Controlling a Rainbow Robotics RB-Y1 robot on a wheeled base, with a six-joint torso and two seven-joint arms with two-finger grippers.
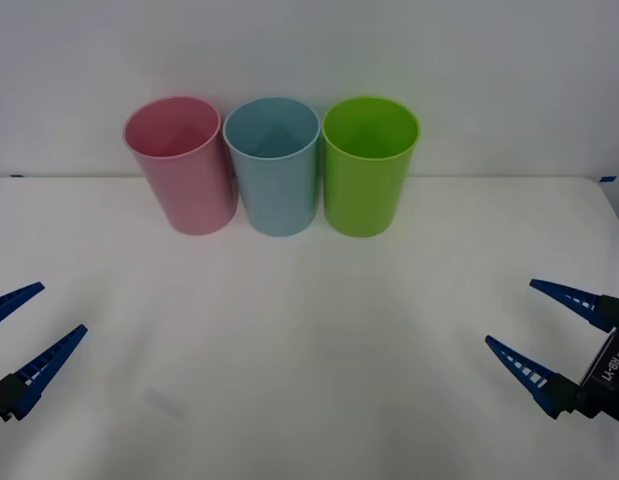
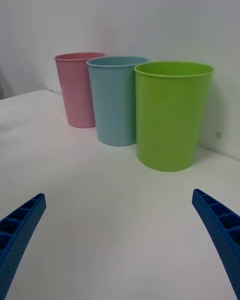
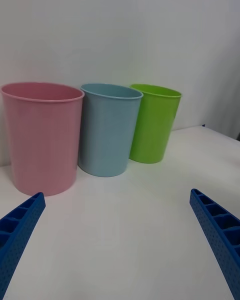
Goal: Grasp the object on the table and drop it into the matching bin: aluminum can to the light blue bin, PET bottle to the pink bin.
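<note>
L claw (image 1: pixel 24 335) hovering at 8 o'clock, fingers spread, holding nothing. R claw (image 1: pixel 549 330) at 4 o'clock, likewise released. White surface (image 1: pixel 309 380) carrying pink bin (image 1: pixel 184 170), light blue bin (image 1: pixel 274 170), green bin (image 1: pixel 367 170) at 12, touching in row. Pale wall behind.

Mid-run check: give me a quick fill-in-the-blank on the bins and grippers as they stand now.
1. The bin standing between the pink bin and the lime green bin is the ____ bin.
2. All three bins stand upright in a row on the white ____.
3. The left gripper and right gripper both have their fingers ____.
4. The bin nearest the right gripper is the ____ one.

Missing words: light blue; table; open; lime green
</note>
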